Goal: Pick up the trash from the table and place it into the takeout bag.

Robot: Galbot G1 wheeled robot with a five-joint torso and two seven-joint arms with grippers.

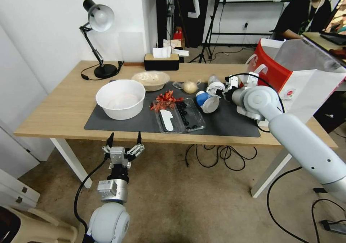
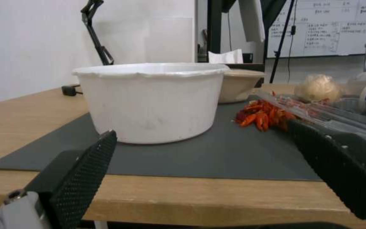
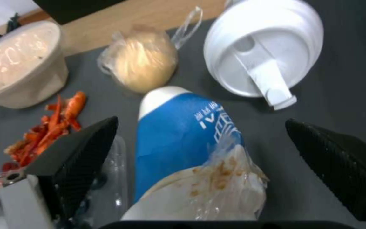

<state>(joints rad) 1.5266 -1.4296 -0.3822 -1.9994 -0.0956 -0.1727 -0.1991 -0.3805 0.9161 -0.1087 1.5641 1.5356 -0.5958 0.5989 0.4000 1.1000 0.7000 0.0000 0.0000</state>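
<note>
The blue-and-white cup (image 3: 183, 140) lies on its side on the dark grey mat (image 1: 230, 122), and the white lettering across its blue band shows, though I cannot make out what it says; crumpled clear film smeared with orange-brown residue spills from its mouth. My right gripper (image 1: 213, 93) is spread wide over it, one black ribbed finger (image 3: 81, 149) on each flank and neither touching the cup. Just beyond the cup lies the clear white-lidded cup (image 3: 264, 47), its flip tab raised, and beside that sits the clear bag with a beige lump (image 3: 143, 60), its neck knotted. The shallow beige bowl (image 1: 150, 80) rests at the mat's far edge, with the red scraps (image 1: 165, 100) between it and the clear tray of black berries (image 1: 180, 117). The large white bowl (image 1: 120, 99) stands on the mat's left part. The red-and-white takeout bag (image 1: 288, 73) stands at the right end of the light-wood table (image 1: 61, 106), a small round logo on its white side too small for me to read. My left gripper (image 1: 124, 139) hangs open just off the table's near edge, holding nothing.
</note>
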